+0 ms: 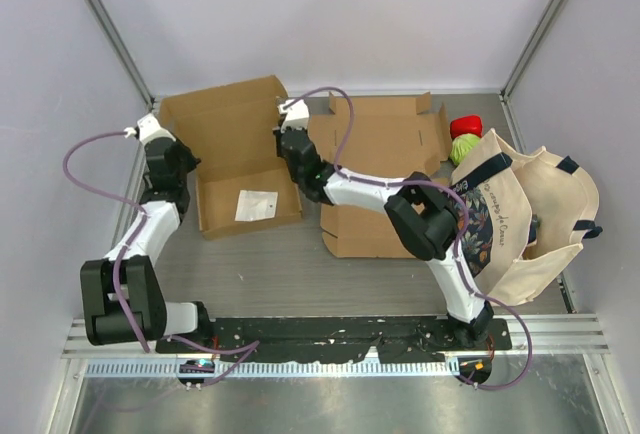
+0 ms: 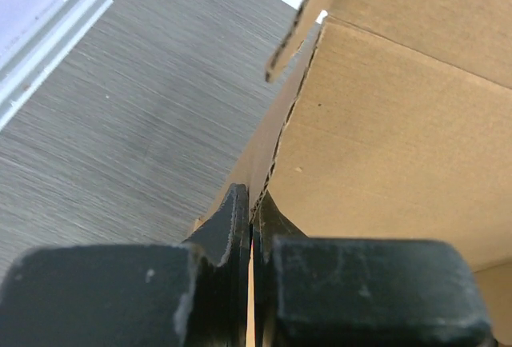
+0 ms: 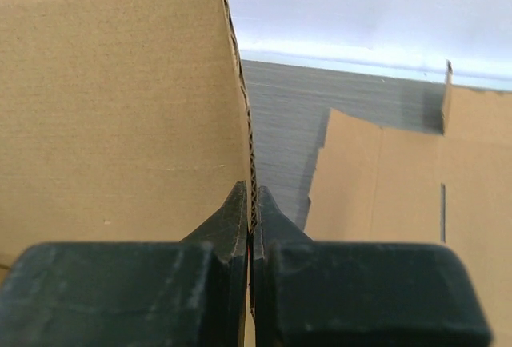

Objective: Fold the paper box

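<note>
The paper box (image 1: 228, 126) is brown corrugated cardboard, partly folded, lying left of the table's middle with a white label (image 1: 257, 205) on its floor panel. My left gripper (image 1: 187, 166) is at the box's left wall and my right gripper (image 1: 294, 151) is at its right wall. In the left wrist view the left gripper (image 2: 254, 205) is shut on the thin edge of a standing wall of the box (image 2: 400, 123). In the right wrist view the right gripper (image 3: 252, 203) is shut on the edge of another upright wall (image 3: 120, 107).
A second, flat unfolded cardboard blank (image 1: 385, 144) lies just right of the box, under the right arm, and shows in the right wrist view (image 3: 400, 195). A cream tote bag (image 1: 530, 224) slumps at the right, with a red object (image 1: 465, 126) and a green one (image 1: 459, 150) beside it.
</note>
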### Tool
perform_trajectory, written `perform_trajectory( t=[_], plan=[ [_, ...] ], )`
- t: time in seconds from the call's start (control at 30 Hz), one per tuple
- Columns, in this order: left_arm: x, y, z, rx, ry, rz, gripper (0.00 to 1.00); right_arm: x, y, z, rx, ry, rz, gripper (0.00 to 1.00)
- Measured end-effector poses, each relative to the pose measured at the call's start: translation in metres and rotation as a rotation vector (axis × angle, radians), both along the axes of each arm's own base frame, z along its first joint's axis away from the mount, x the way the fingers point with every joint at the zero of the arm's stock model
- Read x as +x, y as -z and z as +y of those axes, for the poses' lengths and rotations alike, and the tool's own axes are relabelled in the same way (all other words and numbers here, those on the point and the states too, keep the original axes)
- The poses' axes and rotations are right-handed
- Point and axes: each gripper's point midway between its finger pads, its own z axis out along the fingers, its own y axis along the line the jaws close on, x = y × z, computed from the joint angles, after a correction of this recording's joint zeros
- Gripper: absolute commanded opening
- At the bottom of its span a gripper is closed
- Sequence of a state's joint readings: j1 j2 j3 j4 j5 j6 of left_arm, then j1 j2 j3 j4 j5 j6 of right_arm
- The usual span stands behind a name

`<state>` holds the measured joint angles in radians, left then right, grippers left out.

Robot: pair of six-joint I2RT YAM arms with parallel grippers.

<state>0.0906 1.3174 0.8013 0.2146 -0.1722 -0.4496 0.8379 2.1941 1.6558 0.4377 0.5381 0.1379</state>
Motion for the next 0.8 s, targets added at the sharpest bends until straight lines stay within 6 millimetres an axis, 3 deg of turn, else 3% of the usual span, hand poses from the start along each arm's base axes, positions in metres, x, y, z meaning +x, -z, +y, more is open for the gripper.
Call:
perform_trajectory(
  t=[0.1, 0.4, 0.57, 0.8],
  plan=[
    [0.001, 0.008, -0.008, -0.029, 0.004, -0.059, 0.02, -0.009, 0.015, -0.009, 0.022, 0.065, -0.040, 0.03],
    [-0.007, 0.012, -0.025, -0.055, 0.022, -0.172, 0.02, -0.041, 0.017, -0.031, 0.086, 0.134, -0.210, 0.07],
    [-0.022, 0.013, -0.029, -0.059, 0.034, -0.181, 0.01, -0.056, 0.018, -0.040, 0.123, 0.116, -0.221, 0.19],
    [-0.031, 0.013, -0.028, -0.069, 0.018, -0.176, 0.00, -0.069, 0.015, -0.040, 0.148, 0.074, -0.183, 0.14]
  ],
)
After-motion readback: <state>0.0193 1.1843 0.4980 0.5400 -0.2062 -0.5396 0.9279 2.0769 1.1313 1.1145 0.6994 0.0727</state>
